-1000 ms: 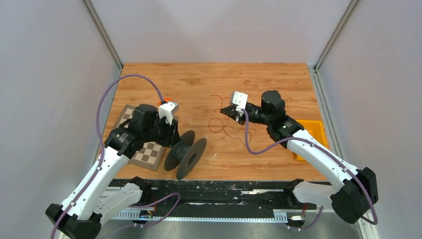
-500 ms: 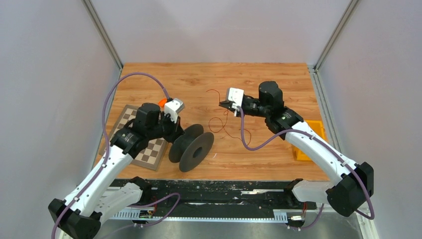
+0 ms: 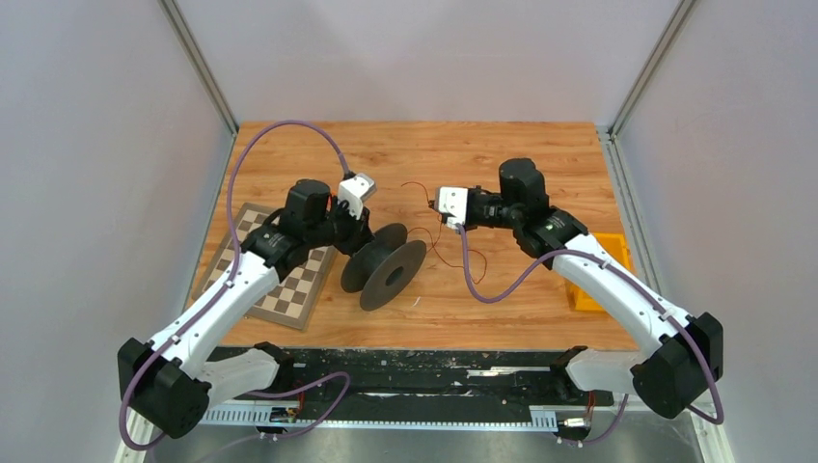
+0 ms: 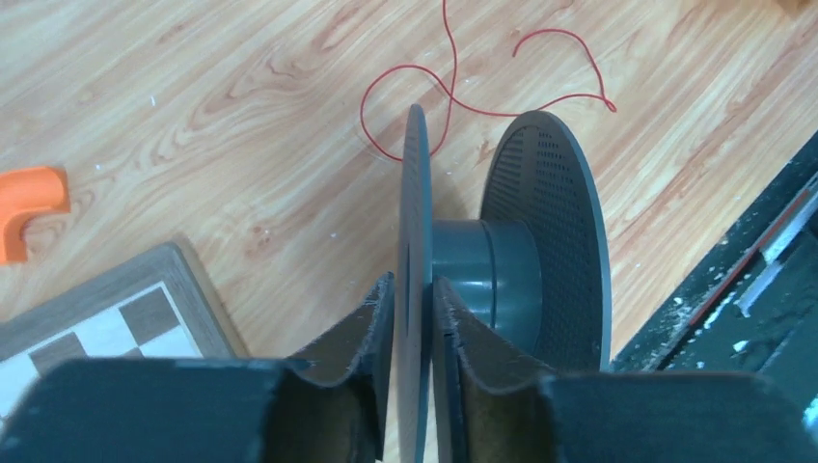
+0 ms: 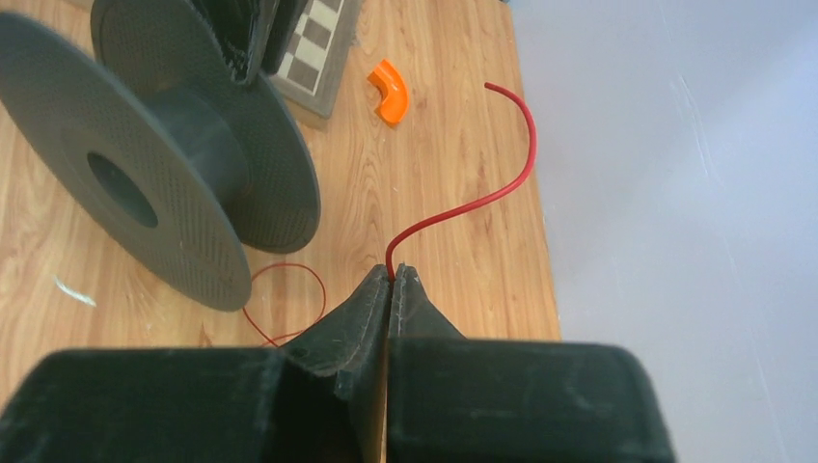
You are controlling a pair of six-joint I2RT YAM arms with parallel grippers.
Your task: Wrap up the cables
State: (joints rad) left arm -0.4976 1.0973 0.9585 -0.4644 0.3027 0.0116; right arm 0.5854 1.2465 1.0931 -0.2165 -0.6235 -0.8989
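- The thin red cable lay in loose curls on the wooden table, just beside the black spool.
- One end rose from the right gripper, whose fingers were pinched together on it.
- The left gripper was clamped on the spool's near flange, a finger on each face.
- A chessboard lay under the left arm, with an orange elbow piece near it.
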